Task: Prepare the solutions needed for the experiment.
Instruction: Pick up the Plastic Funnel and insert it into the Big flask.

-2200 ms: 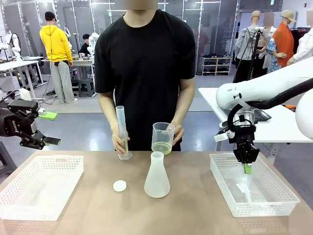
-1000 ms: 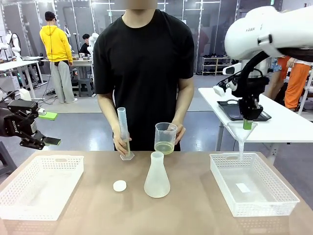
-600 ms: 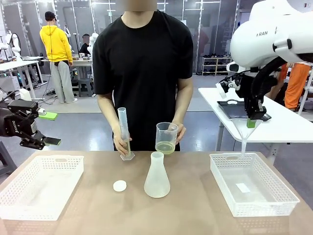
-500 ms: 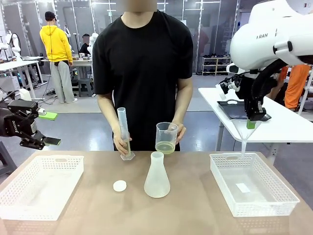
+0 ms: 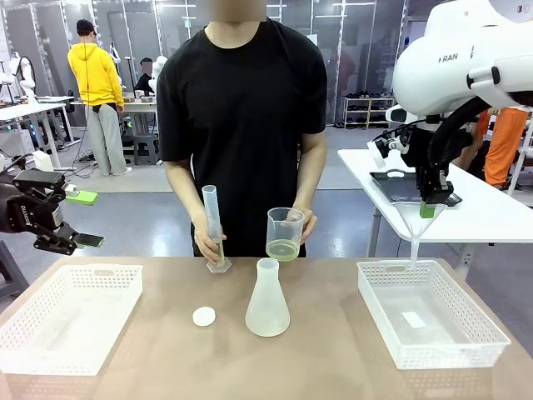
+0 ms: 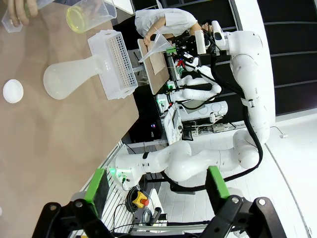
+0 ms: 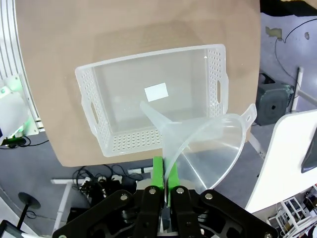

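Right tool (image 5: 428, 208) (image 7: 162, 171) is clamped narrow on the rim of a clear plastic funnel (image 5: 414, 223) (image 7: 208, 144), green pads pinching the wall. The funnel hangs in the air with its stem pointing down, tip over the far edge of the right basket (image 5: 375, 287) (image 7: 129, 141). That basket is white and perforated and has a white label (image 5: 413, 319) (image 7: 156, 92) lying on its floor. Left tool (image 5: 83, 218) (image 6: 156, 182) has its jaws wide and grips nothing; it hovers off the worktop's (image 5: 333, 367) left edge, above and behind the left basket (image 5: 83, 354). A frosted conical flask (image 5: 267, 312) (image 6: 69, 79) stands upright mid-worktop, with a white round cap (image 5: 203, 316) (image 6: 13, 91) lying just to its left. Solution (image 5: 283, 249) (image 6: 78, 19): a shallow yellow-green layer in the bottom of a clear beaker (image 5: 284, 225) (image 6: 96, 7), held above the far edge of the worktop by one of the person's hands (image 5: 305, 225), just behind the flask. The person's other hand (image 5: 204, 243) holds a graduated cylinder (image 5: 213, 221) slightly tilted, its base on the worktop's far edge, left of the beaker. Can't tell how much the cylinder contains.
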Available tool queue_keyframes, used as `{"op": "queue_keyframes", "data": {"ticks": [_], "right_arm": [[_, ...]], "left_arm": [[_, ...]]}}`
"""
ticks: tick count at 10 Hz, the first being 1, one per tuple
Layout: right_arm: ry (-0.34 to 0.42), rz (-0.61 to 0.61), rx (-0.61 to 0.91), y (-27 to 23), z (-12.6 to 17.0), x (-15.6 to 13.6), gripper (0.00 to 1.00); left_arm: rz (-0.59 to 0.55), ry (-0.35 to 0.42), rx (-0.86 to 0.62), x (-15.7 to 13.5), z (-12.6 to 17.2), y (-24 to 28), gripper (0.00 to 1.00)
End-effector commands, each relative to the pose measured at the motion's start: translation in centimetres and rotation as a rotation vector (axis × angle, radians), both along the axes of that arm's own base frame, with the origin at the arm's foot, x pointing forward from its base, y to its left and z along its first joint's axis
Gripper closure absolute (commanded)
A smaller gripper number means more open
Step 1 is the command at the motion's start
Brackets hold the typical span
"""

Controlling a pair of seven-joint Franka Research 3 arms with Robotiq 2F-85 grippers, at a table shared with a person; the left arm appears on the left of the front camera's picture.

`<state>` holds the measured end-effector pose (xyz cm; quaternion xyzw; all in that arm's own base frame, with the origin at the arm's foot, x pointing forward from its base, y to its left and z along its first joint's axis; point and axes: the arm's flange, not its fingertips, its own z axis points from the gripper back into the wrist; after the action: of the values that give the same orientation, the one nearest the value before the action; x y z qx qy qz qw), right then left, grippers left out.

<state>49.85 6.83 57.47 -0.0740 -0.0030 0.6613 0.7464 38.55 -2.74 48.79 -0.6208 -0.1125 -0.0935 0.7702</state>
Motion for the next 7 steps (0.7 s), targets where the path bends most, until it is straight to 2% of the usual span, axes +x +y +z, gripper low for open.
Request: {"op": "queue_keyframes", "data": {"ticks": [1, 2, 4, 7], "right_arm": [[-0.096, 0.048, 0.005, 1.4, 0.1, 0.3, 0.96], [-0.189, 0.156, -0.004, 3.3, 0.4, 0.3, 0.96], [-0.290, 0.262, 0.038, 6.4, 1.9, -0.6, 0.96], [-0.374, 0.507, 0.099, 11.0, 4.0, -2.9, 0.96]], "left_arm": [[-0.006, -0.005, -0.017, 0.0, 0.3, -0.1, 0.00], [-0.006, -0.005, -0.017, 0.0, 0.3, -0.1, 0.00], [-0.006, -0.005, -0.017, 0.0, 0.3, -0.1, 0.00], [-0.006, -0.005, -0.017, 0.0, 0.3, -0.1, 0.00]]}}
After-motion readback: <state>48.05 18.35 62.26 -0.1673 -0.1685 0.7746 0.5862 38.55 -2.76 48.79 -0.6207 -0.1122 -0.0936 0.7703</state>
